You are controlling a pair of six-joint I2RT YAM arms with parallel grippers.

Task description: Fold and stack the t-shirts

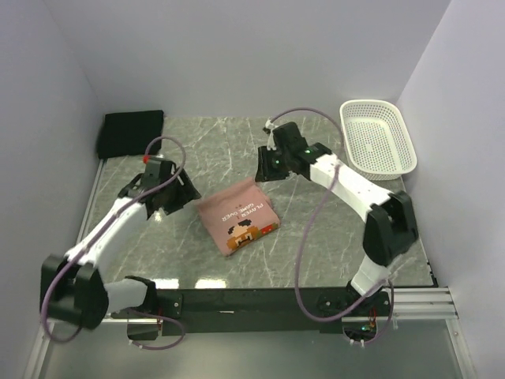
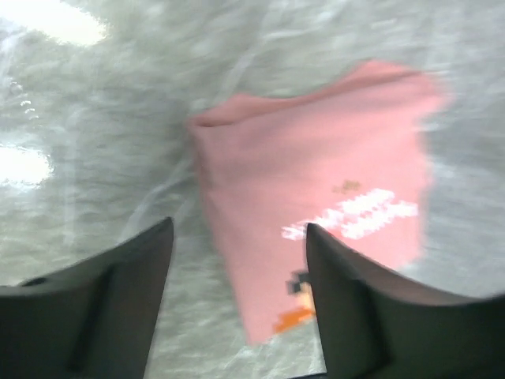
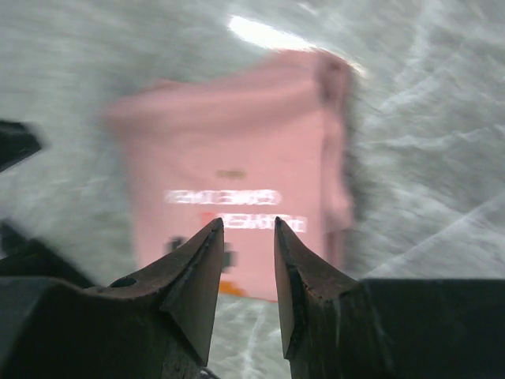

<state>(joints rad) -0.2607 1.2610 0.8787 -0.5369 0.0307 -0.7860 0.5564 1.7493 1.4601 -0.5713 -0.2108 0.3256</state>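
The salmon-pink t-shirt [image 1: 237, 217] lies folded into a small rectangle in the middle of the marble table, its cartoon print and text facing up. The left wrist view shows the pink t-shirt [image 2: 316, 181] blurred, and so does the right wrist view [image 3: 237, 166]. A black folded t-shirt [image 1: 131, 132] rests at the far left corner. My left gripper [image 1: 177, 197] hovers just left of the pink shirt; its jaws [image 2: 238, 229] stand wide open and empty. My right gripper [image 1: 264, 167] hangs above the shirt's far right corner, its jaws [image 3: 247, 223] slightly open with nothing between them.
A white mesh basket [image 1: 377, 136] stands at the far right against the wall. White walls close in the table on the left, back and right. A black rail [image 1: 260, 300] runs along the near edge by the arm bases.
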